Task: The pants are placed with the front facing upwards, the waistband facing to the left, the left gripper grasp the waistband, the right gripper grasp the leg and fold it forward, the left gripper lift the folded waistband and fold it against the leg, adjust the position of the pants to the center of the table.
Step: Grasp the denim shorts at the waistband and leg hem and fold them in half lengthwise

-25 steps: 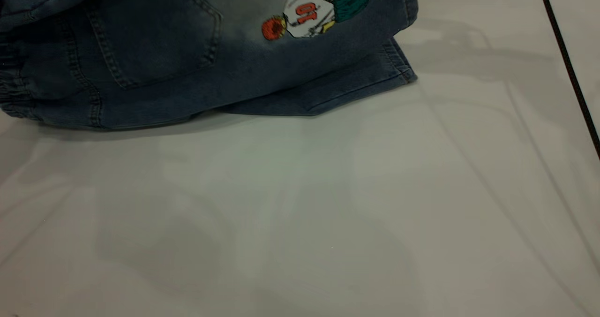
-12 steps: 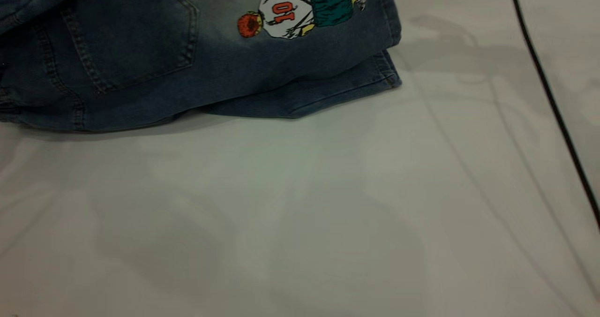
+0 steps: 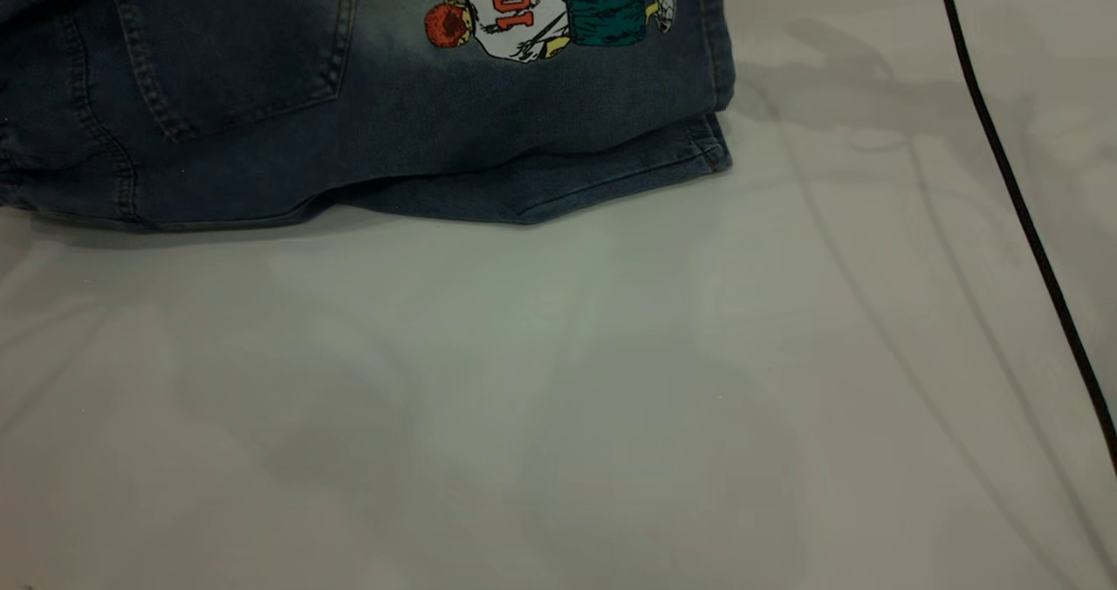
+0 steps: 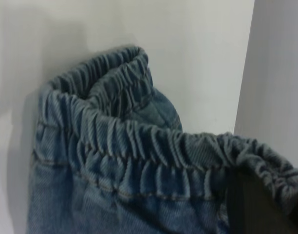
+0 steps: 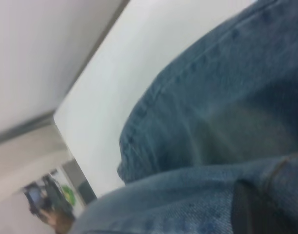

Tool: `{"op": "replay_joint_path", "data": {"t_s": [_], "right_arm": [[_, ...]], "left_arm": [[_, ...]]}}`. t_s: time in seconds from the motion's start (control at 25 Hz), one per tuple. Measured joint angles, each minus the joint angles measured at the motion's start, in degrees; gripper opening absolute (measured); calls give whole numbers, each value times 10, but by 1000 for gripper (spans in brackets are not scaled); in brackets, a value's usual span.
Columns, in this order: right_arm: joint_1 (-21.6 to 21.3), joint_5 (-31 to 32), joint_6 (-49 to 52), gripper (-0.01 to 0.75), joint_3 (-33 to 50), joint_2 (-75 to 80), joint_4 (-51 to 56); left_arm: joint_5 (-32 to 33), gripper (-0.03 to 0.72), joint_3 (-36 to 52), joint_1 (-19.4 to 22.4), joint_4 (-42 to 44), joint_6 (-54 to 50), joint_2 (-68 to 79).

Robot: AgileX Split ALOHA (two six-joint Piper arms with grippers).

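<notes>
Item: 1 pair of pants, blue denim, lying at the far edge of the table, back face up — patch pocket and "10" print showing, 1 leg hem peeking beneath, so the lengthwise fold looks done. Left gripper pinches the ruffled waistband; right gripper is against the leg denim, jaws hidden — cannot tell. Centring looks outstanding.

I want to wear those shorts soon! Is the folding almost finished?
Partly. The pants already lie folded lengthwise, cartoon print up. The left hand holds the waistband; the right hand is against the leg denim. Left: folding waistband onto leg, then centring on the table.
</notes>
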Motion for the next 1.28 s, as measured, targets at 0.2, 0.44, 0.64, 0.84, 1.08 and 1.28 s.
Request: {"op": "replay_joint_path", "data": {"t_s": [0.2,0.44,0.64,0.84,1.08,1.28], "right_arm": [[-1,-14,28,24,0,5,1],[-1,-20,24,24,0,20,8],[-2,-24,12,24,0,24,8],[-1,-22,7,24,0,24,17],[-1,-2,-18,36,0,24,17],[-1,23,-48,111,0,24,17]], "left_arm": [[1,132,-19,-1,0,0,30],[13,221,-44,0,0,11,58],[16,305,-49,0,0,49,63],[28,328,-60,0,1,95,63],[49,329,-70,0,1,94,63],[69,329,-70,0,1,94,63]]}}
